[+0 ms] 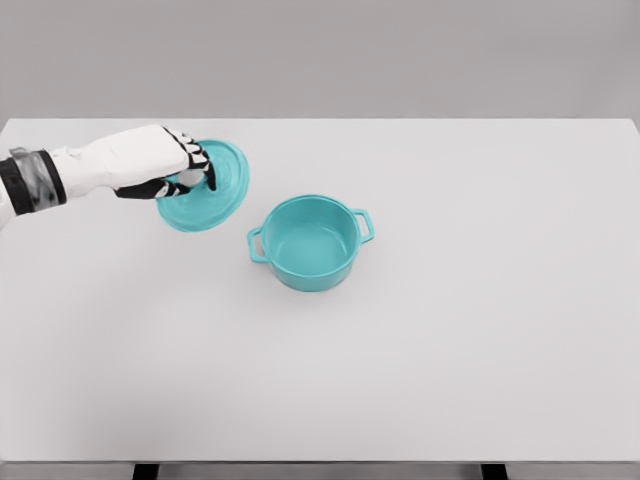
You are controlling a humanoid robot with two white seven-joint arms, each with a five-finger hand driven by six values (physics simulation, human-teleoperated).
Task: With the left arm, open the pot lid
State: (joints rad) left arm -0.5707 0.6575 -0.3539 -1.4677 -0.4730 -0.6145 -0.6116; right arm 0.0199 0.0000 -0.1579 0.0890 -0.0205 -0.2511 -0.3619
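Lid (pixel 212 192) is off, left hand (pixel 172 170) fingers clamped on its knob near the tabletop's (pixel 450 350) far-left corner, pot (pixel 310 242) open mid-table; next looks like setting it down.

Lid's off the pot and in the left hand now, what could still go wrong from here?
1. The left hand holds the teal lid only by its small knob, and the lid looks tilted; it could slip or swing out of the fingers.
2. The lid sits close to the open pot; lowering it carelessly might clip the pot's rim or near handle and shove it across the table.
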